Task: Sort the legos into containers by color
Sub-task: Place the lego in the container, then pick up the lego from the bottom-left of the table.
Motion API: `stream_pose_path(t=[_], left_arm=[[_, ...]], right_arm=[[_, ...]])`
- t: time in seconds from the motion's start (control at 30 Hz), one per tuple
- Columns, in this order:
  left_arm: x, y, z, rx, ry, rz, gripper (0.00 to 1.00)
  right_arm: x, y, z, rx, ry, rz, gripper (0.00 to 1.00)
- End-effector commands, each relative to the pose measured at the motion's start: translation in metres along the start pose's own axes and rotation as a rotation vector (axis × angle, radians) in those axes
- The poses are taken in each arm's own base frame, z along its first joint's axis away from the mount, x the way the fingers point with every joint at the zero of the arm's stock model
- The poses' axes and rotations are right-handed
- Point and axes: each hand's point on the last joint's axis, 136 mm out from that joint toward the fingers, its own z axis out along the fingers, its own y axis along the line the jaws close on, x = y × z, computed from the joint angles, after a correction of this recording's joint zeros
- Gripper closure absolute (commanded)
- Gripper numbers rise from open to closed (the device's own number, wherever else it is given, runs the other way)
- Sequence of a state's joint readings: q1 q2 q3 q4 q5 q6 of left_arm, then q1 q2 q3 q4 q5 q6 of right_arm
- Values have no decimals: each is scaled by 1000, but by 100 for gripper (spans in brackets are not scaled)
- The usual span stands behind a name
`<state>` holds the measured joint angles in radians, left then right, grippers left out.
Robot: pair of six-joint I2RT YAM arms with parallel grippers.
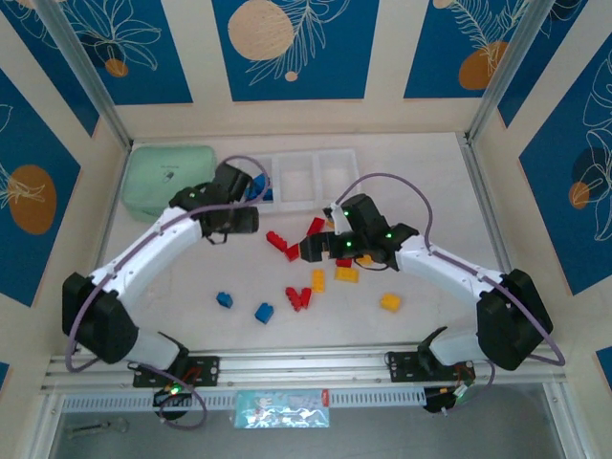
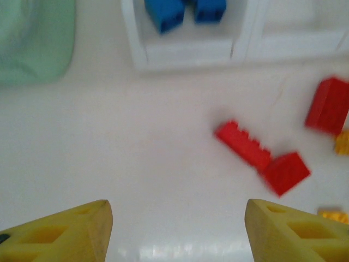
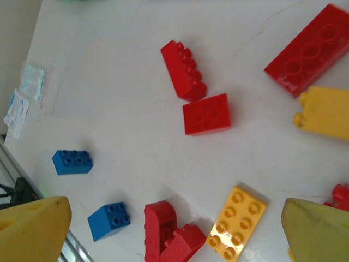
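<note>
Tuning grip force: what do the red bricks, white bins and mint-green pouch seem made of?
The red bricks: hard moulded plastic, slightly glossy, judging by crisp edges and round studs. The white bins: likely rigid plastic, with thin straight walls and a smooth finish. The mint-green pouch: softer, perhaps fabric or silicone, given rounded corners and a matte surface; hard to tell.

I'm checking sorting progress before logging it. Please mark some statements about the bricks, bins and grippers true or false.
1. The left gripper is open and empty. True.
2. Blue studded plastic bricks lie inside a white square plastic bin. True.
3. The right gripper is shut on a brick. False: it is open and empty above the table.
4. Every red studded plastic brick is binned. False: several red bricks lie on the white table.
5. The mint-green soft pouch lies right of the bins. False: it lies to their left in the top view.
</note>
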<state>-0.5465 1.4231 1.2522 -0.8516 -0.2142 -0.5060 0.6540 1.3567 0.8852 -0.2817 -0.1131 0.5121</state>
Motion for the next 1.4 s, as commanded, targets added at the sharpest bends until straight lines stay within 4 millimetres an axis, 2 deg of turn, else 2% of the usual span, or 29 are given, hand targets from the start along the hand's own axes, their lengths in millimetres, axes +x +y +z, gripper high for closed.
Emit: stream_pose_path(t=[0.0, 0.13, 0.3, 0.4, 0.53, 0.7, 0.9, 1.23, 1.37], left_arm=[[50, 12, -2, -52, 102, -14, 32], [96, 17, 3, -59, 167, -30, 29], [145, 19, 10, -47, 270, -39, 23], [162, 30, 14, -88, 286, -36, 20], [177, 30, 27, -72, 323, -27, 19], [183, 21, 45, -36, 340, -14, 22], [182, 25, 54, -89, 350, 25, 34], [184, 28, 52, -85, 340, 17, 61], [178, 27, 48, -87, 329, 25, 67]], right_arm=[[18, 12, -1, -26, 43, -23, 1], [34, 20, 7, -31, 69, -26, 1], [52, 26, 15, -16, 107, -31, 1], [60, 30, 19, -14, 110, -35, 1], [65, 30, 27, -17, 127, -15, 1], [63, 29, 31, -8, 135, 0, 1], [60, 29, 33, -7, 134, 1, 1], [56, 25, 31, -11, 110, 19, 1], [52, 21, 27, -15, 88, 39, 1]])
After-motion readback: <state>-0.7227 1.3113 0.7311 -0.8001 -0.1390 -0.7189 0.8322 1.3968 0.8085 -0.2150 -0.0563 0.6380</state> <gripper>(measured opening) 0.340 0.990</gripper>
